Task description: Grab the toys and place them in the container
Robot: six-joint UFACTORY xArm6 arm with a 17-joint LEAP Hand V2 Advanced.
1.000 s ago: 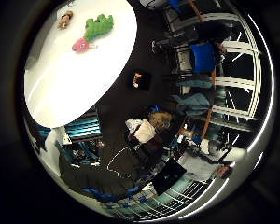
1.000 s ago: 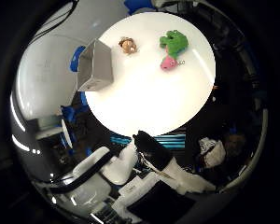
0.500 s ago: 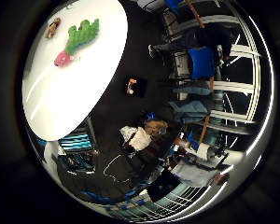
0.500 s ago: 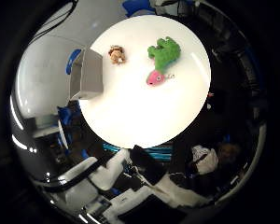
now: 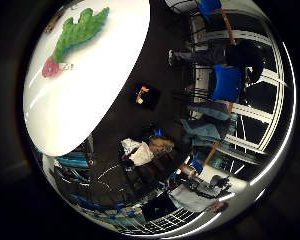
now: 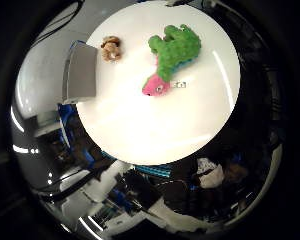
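In the right thumb side palm view a green plush toy (image 6: 175,50) with a pink head (image 6: 155,85) and a small brown toy (image 6: 111,47) lie on a round white table (image 6: 180,125). A grey container (image 6: 82,72) stands at the table's edge beside the brown toy. The right little finger side palm view shows the green toy (image 5: 80,28) with its pink head (image 5: 52,68) at the far side of the table (image 5: 90,90). The hand is above the table, away from the toys.
Blue chairs (image 5: 230,82) stand on the dark floor beside the table. Several small items (image 5: 141,150) lie on the floor. Window frames (image 5: 255,150) line the room's wall.
The toys and table fill more of each view than before and have shifted, so the camera has moved closer to the table. The toys lie where they were.
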